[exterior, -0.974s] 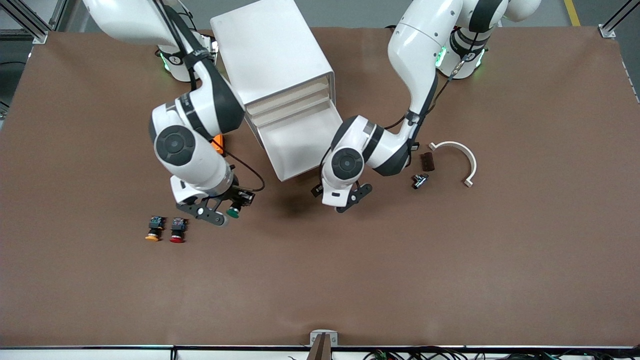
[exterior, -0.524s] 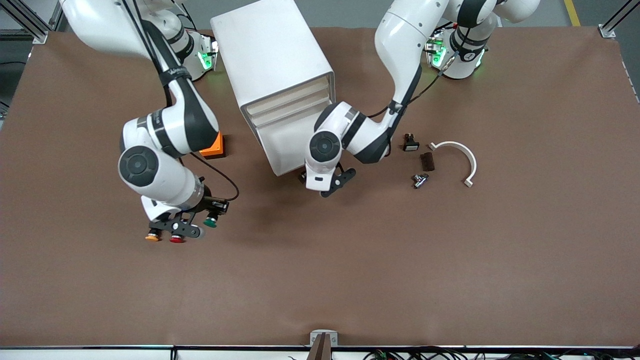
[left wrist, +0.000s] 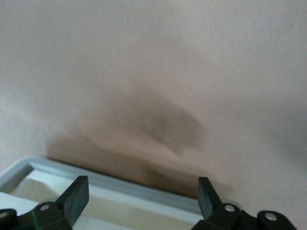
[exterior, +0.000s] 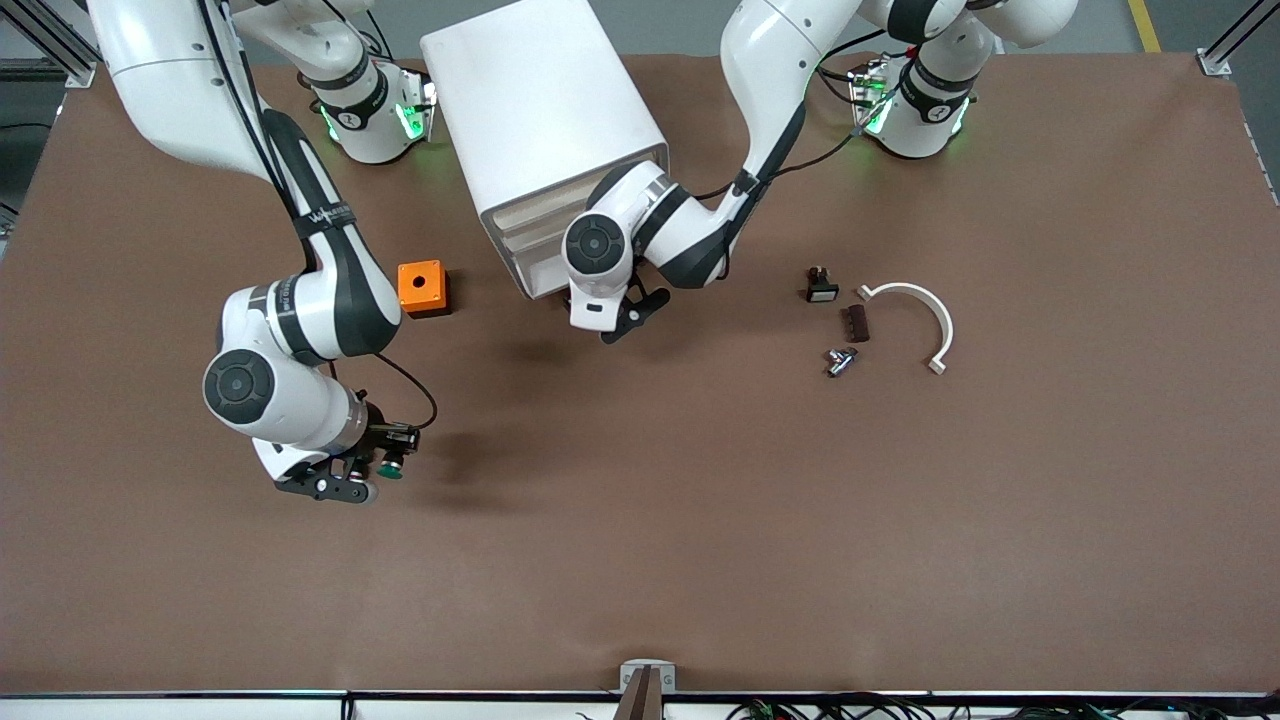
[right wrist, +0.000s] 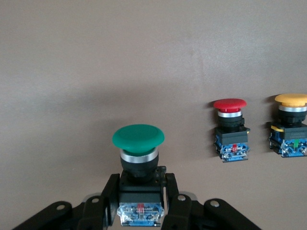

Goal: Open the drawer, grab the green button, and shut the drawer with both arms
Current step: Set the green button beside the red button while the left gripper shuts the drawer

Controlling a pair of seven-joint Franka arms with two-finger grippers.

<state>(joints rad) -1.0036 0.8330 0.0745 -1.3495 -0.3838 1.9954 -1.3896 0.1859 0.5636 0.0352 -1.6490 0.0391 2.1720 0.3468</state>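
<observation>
One green-capped button (right wrist: pixel 138 158), rigid, light, slick-domed: clamped by its black body in the right gripper (right wrist: pixel 139 201), over table (exterior: pixel 700 520) near the right arm's end. Left gripper (left wrist: pixel 144 201), jaws spread and empty, sits at the near rim of the drawer (left wrist: pixel 120 188), almost pushed in.

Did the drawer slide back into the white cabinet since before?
Yes. The drawer has gone most of the way back into the white cabinet, with the open left gripper at its front. It stuck out much more before.
</observation>
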